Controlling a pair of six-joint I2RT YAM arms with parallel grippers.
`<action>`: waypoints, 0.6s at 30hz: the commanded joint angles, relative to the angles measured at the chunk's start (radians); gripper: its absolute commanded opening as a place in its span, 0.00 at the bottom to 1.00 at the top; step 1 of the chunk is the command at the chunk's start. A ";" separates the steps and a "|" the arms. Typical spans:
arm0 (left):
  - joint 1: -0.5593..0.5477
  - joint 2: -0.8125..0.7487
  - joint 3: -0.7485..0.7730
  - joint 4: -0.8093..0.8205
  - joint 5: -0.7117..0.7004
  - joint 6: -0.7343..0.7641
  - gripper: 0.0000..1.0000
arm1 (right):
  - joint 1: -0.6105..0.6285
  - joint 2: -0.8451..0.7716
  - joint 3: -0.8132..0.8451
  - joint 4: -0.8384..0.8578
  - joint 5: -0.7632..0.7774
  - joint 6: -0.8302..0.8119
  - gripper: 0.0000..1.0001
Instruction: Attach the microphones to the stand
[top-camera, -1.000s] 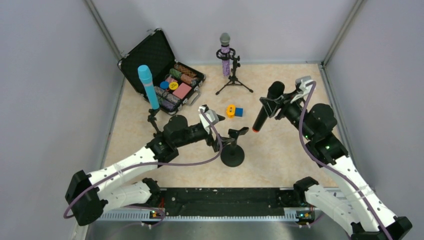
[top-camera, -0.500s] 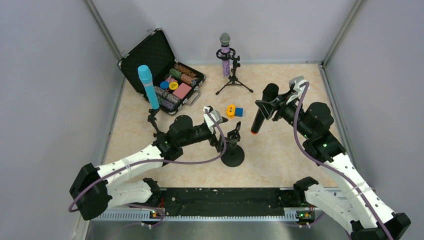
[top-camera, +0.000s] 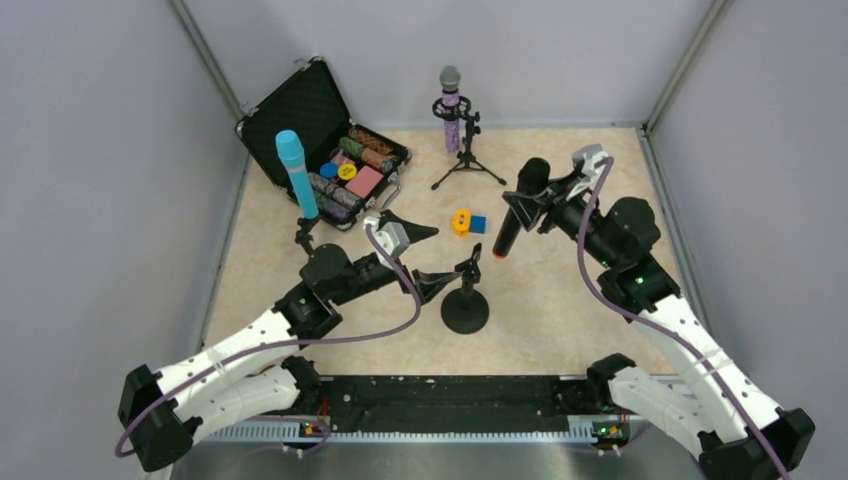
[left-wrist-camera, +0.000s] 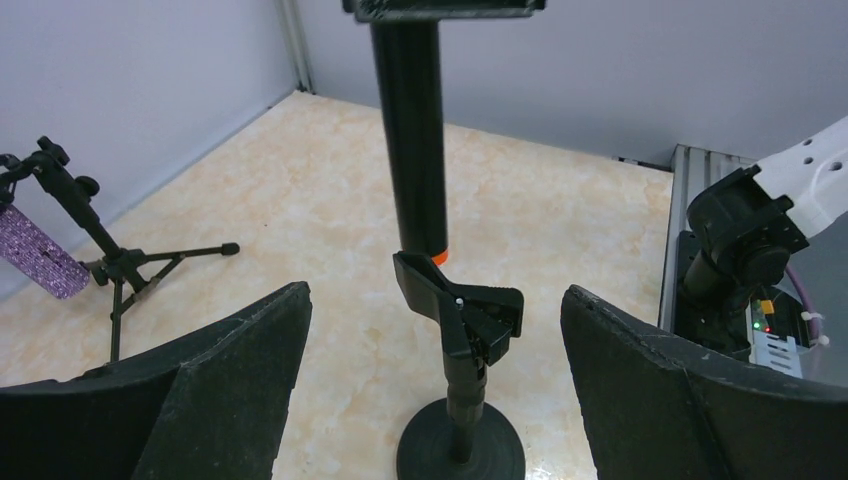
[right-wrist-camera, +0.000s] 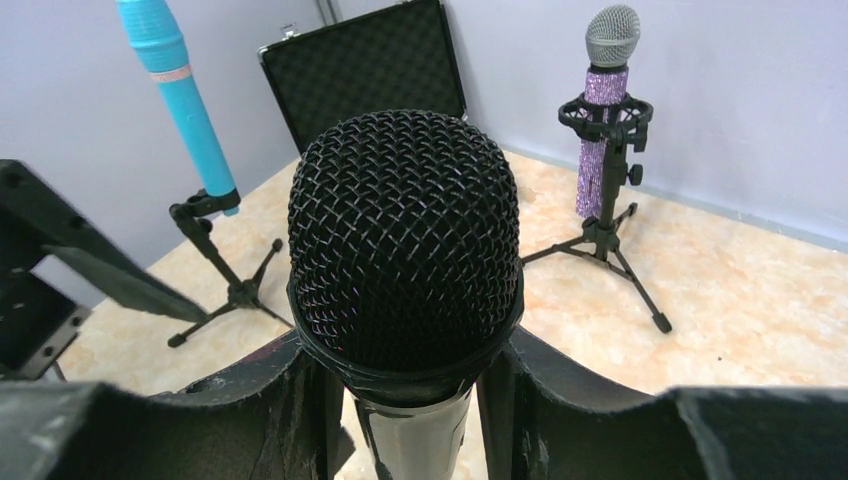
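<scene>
Black microphone (top-camera: 505, 235), gripped by right jaws, hangs near clip stand (top-camera: 465, 310) faced by wide-open left jaws.

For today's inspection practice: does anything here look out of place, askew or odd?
An orange piece and a blue piece lie loose on the table, outside the open case holding other coloured items. Nothing else looks spilled or damaged.
</scene>
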 joint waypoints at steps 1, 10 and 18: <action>-0.002 -0.038 -0.021 0.051 0.009 -0.025 0.99 | 0.013 0.101 0.066 0.141 -0.010 0.022 0.00; -0.002 -0.049 -0.050 0.107 0.064 -0.044 0.99 | 0.091 0.275 0.156 0.195 0.039 0.015 0.00; -0.002 -0.046 -0.061 0.104 0.058 -0.048 0.99 | 0.176 0.295 0.168 0.194 0.025 0.000 0.00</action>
